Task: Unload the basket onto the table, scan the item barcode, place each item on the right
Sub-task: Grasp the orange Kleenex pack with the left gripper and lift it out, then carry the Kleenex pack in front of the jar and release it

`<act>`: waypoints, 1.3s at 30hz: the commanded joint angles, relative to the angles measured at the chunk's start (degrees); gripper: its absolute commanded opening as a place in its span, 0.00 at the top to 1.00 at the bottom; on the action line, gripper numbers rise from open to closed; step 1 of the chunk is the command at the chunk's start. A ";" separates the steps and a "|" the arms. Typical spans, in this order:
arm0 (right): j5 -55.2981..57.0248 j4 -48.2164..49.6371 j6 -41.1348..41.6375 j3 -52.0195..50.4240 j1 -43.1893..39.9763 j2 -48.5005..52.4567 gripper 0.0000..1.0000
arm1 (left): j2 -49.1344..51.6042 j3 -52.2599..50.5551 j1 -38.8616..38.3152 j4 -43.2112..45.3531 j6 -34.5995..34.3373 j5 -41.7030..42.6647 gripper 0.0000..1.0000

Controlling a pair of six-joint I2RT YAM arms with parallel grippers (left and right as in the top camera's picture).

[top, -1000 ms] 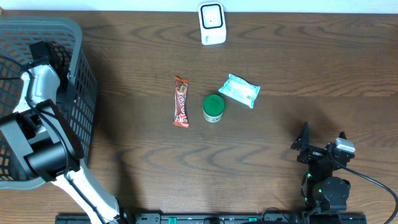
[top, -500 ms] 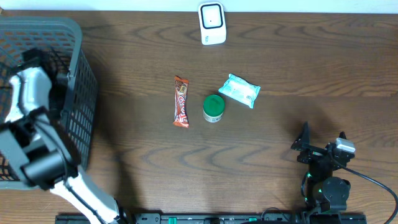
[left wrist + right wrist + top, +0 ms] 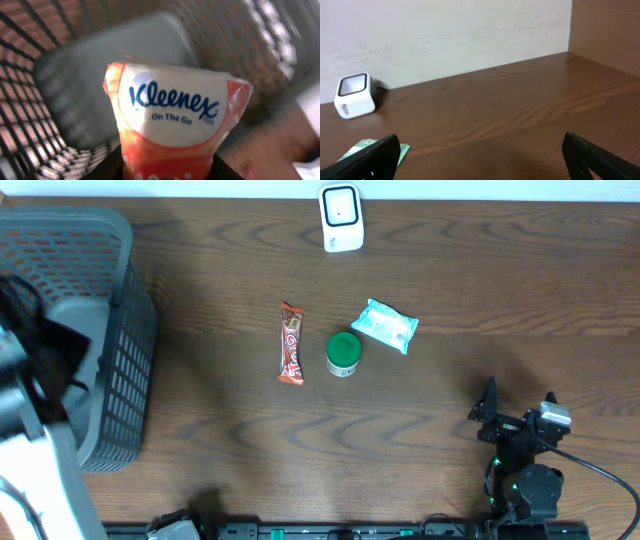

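In the left wrist view an orange and white Kleenex tissue pack (image 3: 172,110) fills the middle, upright. My left gripper (image 3: 170,171) is shut on its lower end, its dark fingers pressing both sides, above the grey basket (image 3: 30,100). No barcode shows on the side facing the camera. From overhead the left arm (image 3: 35,380) is a blur over the basket (image 3: 125,360) and hides the pack. The white scanner (image 3: 341,218) stands at the table's far edge, also seen as the scanner (image 3: 355,95). My right gripper (image 3: 518,402) rests open at the near right, with nothing between the fingers of the right gripper (image 3: 485,160).
A red candy bar (image 3: 291,343), a green-lidded jar (image 3: 343,353) and a mint-green packet (image 3: 385,326) lie mid-table below the scanner. The packet (image 3: 367,147) shows by my right gripper's left finger. A pale wall runs behind the table.
The left arm has risen out of the basket toward the camera and shifted left, now blurred. The right arm and the items on the table have not moved.
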 commanded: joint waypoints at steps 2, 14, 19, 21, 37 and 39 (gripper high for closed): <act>0.07 -0.24 -0.83 -0.09 -0.17 -0.20 0.01 | -2.14 0.07 -9.55 -4.09 -9.53 1.99 0.63; 0.07 -0.24 -0.83 -0.09 -0.17 -0.20 0.01 | 7.17 -2.16 -40.22 -4.63 -30.27 -6.67 0.62; 0.07 -0.24 -0.83 -0.09 -0.17 -0.20 0.01 | 15.63 -2.16 -46.38 -2.69 -38.42 -8.15 0.62; 0.07 -0.24 -0.85 -0.09 -0.17 -0.20 0.01 | 20.57 -2.16 -48.87 -1.92 -44.41 -8.13 0.62; 0.07 -0.24 -0.83 -0.09 -0.17 -0.20 0.01 | 40.63 -2.58 -53.40 2.05 -75.03 3.28 0.62; 0.07 -0.24 -0.83 -0.09 -0.17 -0.20 0.01 | 41.99 -2.78 -53.86 3.91 -75.43 4.85 0.62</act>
